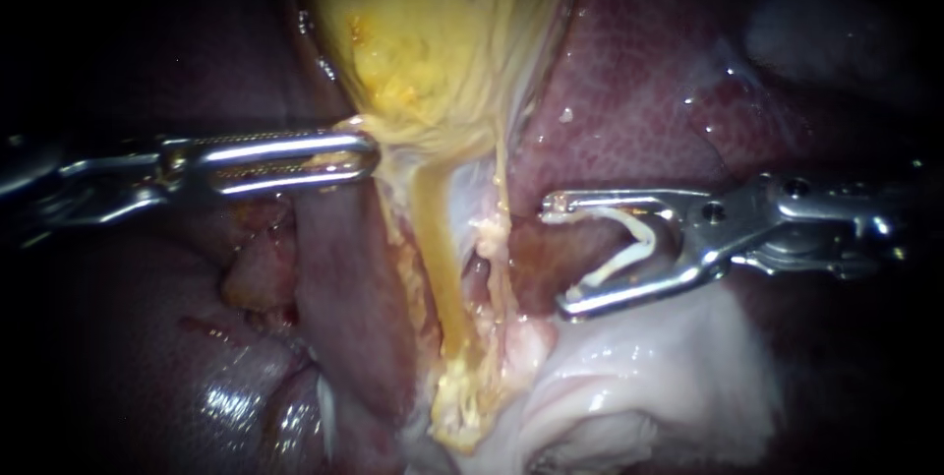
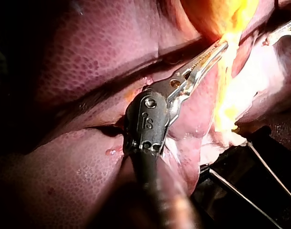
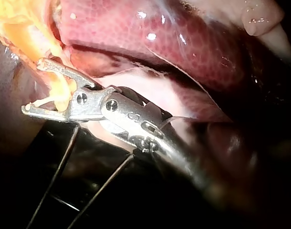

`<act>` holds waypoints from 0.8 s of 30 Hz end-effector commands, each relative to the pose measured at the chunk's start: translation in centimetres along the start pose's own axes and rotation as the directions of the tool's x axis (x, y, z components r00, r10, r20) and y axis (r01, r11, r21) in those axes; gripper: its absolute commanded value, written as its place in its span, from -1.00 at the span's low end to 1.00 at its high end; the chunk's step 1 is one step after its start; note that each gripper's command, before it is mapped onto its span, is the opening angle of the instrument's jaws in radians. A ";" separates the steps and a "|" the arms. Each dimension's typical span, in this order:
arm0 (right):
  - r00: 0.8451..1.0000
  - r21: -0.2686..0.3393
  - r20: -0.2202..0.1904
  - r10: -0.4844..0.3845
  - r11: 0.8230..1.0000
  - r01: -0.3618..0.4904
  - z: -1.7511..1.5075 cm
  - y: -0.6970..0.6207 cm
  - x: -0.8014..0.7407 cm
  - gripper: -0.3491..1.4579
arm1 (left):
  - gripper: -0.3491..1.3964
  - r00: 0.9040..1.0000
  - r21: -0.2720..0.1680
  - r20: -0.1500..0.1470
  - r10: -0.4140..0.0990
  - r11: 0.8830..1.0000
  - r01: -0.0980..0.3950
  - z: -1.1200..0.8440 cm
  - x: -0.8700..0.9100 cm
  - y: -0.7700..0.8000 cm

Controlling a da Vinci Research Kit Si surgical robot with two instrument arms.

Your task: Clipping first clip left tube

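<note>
Right instrument (image 1: pixel 560 255): spread wide, carrying white clip (image 1: pixel 629 249), right of yellow left tube (image 1: pixel 441 259), not around it
Left instrument (image 1: pixel 369 157): clamped on gallbladder (image 1: pixel 433 32) neck

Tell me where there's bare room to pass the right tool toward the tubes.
Free: the short gap between the right tool, whose jaws carry a clip, and the tubes; also bare liver above it. Crowded: the gallbladder neck, where the left tool grips beside the tubes.
</note>
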 end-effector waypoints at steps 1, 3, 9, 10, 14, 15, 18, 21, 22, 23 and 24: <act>1.000 0.005 0.009 0.009 1.000 -0.009 0.07 0.01 -0.09 0.05 | -1.00 1.000 0.002 0.008 0.004 1.000 -0.004 -0.04 -0.03 -0.03; 1.000 0.008 0.015 0.018 1.000 -0.019 0.18 0.06 -0.24 0.05 | -1.00 1.000 0.000 0.011 0.003 1.000 -0.003 -0.08 -0.04 -0.07; 0.997 0.021 0.050 0.054 0.998 -0.055 0.52 0.22 -0.77 0.05 | -1.00 1.000 -0.003 0.012 0.004 1.000 -0.004 -0.13 -0.03 -0.13; 0.996 0.023 0.061 0.059 0.998 -0.061 0.59 0.25 -0.89 0.05 | -1.00 1.000 -0.004 0.012 0.004 1.000 -0.004 -0.14 -0.03 -0.14; 0.993 0.032 0.084 0.077 0.996 -0.080 0.77 0.39 -1.23 0.05 | -1.00 1.000 -0.005 0.015 0.003 1.000 -0.003 -0.17 -0.04 -0.19; 0.993 0.035 0.086 0.086 0.995 -0.089 0.81 0.41 -1.30 0.05 | -1.00 1.000 -0.006 0.015 0.003 1.000 -0.003 -0.18 -0.05 -0.21; 0.991 0.045 0.093 0.094 0.994 -0.098 0.94 0.47 -1.45 0.05 | -1.00 1.000 -0.009 0.019 0.003 1.000 -0.002 -0.19 -0.06 -0.24; 0.990 0.058 0.097 0.103 0.992 -0.109 1.05 0.49 -1.50 0.05 | -1.00 1.000 -0.007 0.019 0.002 1.000 -0.002 -0.19 -0.06 -0.25; 0.990 0.065 0.098 0.101 0.992 -0.108 1.08 0.48 -1.50 0.05 | -1.00 1.000 -0.007 0.019 0.002 1.000 -0.002 -0.20 -0.06 -0.25; 0.989 0.076 0.103 0.104 0.991 -0.112 1.09 0.47 -1.48 0.05 | -1.00 1.000 -0.007 0.019 0.002 1.000 -0.002 -0.20 -0.06 -0.24; 0.989 0.085 0.102 0.103 0.990 -0.112 1.11 0.45 -1.46 0.05 | -1.00 1.000 -0.007 0.019 0.002 1.000 -0.002 -0.20 -0.06 -0.24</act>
